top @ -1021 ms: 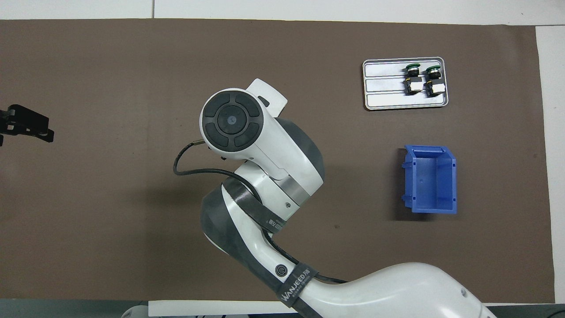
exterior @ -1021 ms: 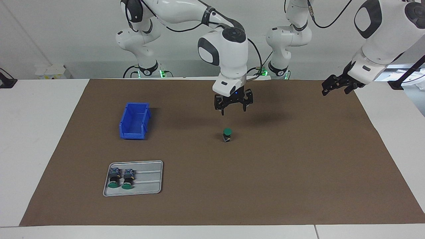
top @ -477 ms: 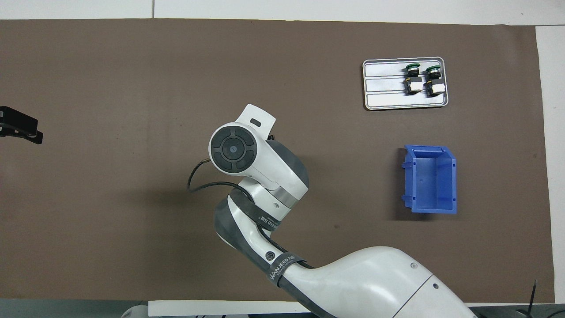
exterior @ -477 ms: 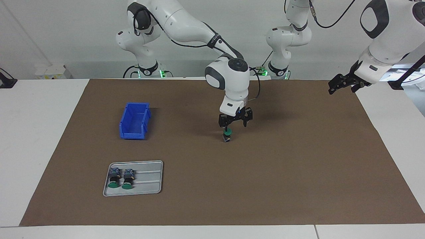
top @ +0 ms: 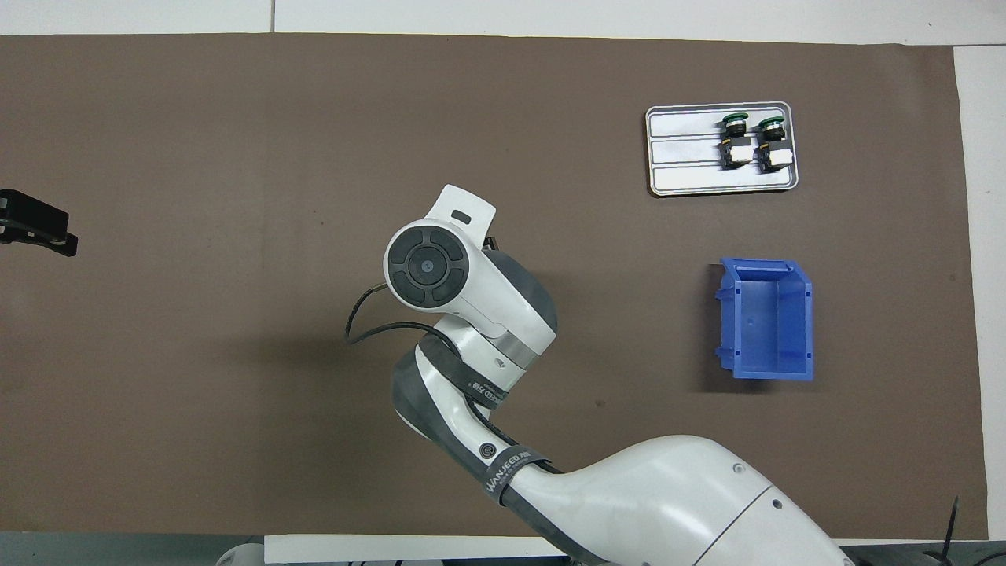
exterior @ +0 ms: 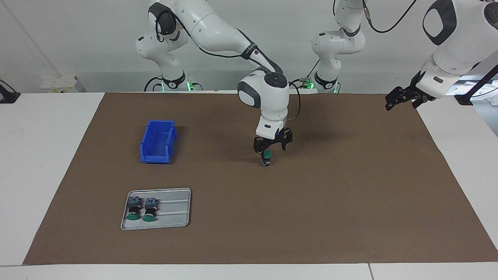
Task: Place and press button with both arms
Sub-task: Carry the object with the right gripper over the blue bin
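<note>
A green-capped button [exterior: 267, 156] stands upright on the brown mat [exterior: 350, 186] near the middle. My right gripper [exterior: 272, 147] hangs low right over it, fingers spread, and one fingertip [exterior: 261, 150] is at the green cap. I cannot tell whether it touches. In the overhead view the right arm's wrist [top: 428, 267] hides this button. Two twin buttons [exterior: 134, 209] [exterior: 149, 209] lie on a grey tray [exterior: 175, 210]; they also show in the overhead view [top: 736, 141] [top: 770, 143]. My left gripper [exterior: 404, 97] waits in the air over the mat's edge at the left arm's end [top: 35, 228].
A blue open bin [exterior: 157, 157] stands on the mat at the right arm's end, nearer to the robots than the tray; it also shows in the overhead view [top: 770, 369]. The tray [top: 684, 149] lies beside it, farther out.
My right gripper has come down from well above the button to just over its cap. My left gripper has drawn back slightly toward its end of the table.
</note>
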Action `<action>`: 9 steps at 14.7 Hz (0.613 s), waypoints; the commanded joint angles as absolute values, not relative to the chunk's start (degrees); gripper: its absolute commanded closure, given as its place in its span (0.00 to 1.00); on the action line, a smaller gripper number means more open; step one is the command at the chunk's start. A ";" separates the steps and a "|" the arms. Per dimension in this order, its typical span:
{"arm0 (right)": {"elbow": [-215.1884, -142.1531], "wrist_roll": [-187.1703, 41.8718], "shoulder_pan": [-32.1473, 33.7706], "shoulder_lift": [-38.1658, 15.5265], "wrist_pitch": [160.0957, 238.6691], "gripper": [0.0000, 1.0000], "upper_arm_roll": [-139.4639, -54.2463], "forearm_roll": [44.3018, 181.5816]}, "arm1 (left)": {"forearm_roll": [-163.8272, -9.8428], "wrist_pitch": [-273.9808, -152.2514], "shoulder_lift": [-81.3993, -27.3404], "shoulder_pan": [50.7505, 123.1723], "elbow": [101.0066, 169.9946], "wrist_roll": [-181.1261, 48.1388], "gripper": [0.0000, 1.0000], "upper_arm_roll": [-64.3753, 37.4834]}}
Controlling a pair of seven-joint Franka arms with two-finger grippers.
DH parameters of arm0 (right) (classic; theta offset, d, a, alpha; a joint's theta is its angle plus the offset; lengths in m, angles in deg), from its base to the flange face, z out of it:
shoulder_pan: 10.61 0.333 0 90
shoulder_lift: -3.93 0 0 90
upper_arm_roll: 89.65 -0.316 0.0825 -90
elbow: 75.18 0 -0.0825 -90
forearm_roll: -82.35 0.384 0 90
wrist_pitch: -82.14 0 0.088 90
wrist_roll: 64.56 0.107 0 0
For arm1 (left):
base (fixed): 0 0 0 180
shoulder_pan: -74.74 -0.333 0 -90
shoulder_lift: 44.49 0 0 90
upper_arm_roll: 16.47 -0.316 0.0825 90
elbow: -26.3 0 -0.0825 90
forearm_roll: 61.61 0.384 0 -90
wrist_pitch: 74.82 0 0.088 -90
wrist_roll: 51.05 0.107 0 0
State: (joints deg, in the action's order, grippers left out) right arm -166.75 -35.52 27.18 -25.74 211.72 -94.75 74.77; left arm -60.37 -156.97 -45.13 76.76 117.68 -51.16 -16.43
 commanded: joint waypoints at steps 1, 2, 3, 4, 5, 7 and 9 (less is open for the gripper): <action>-170.37 -36.26 26.48 -24.19 213.97 0.01 -95.19 74.09 | -60.02 -156.12 -45.28 76.77 117.36 -51.05 0.00 -16.21; -170.98 -36.35 26.30 -24.10 214.06 0.01 -95.19 74.09 | -60.03 -156.03 -45.19 76.85 117.44 -50.96 0.00 -16.21; -171.42 -36.52 25.87 -24.02 214.06 0.06 -95.19 74.09 | -60.03 -156.03 -45.19 76.85 117.44 -50.96 0.00 -16.21; -171.68 -36.35 25.95 -24.02 214.06 0.11 -95.19 74.09 | -60.03 -155.94 -45.10 76.77 117.44 -50.96 0.00 -16.21; -171.77 -36.52 25.86 -23.75 213.97 0.17 -95.19 74.09 | -60.03 -155.94 -45.01 76.77 117.44 -51.05 0.00 -16.21; -171.86 -36.53 25.69 -23.66 213.80 0.32 -95.19 74.09 | -60.03 -156.03 -45.01 76.85 117.44 -50.96 0.00 -16.21; -171.25 -37.49 24.99 -23.66 212.05 0.75 -95.19 74.26 | -60.03 -156.03 -45.01 76.77 117.44 -50.96 0.00 -16.21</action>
State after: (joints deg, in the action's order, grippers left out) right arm -169.69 -35.89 26.34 -25.32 212.64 -94.61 74.58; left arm -60.38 -156.97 -45.14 76.76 117.70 -51.16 -16.29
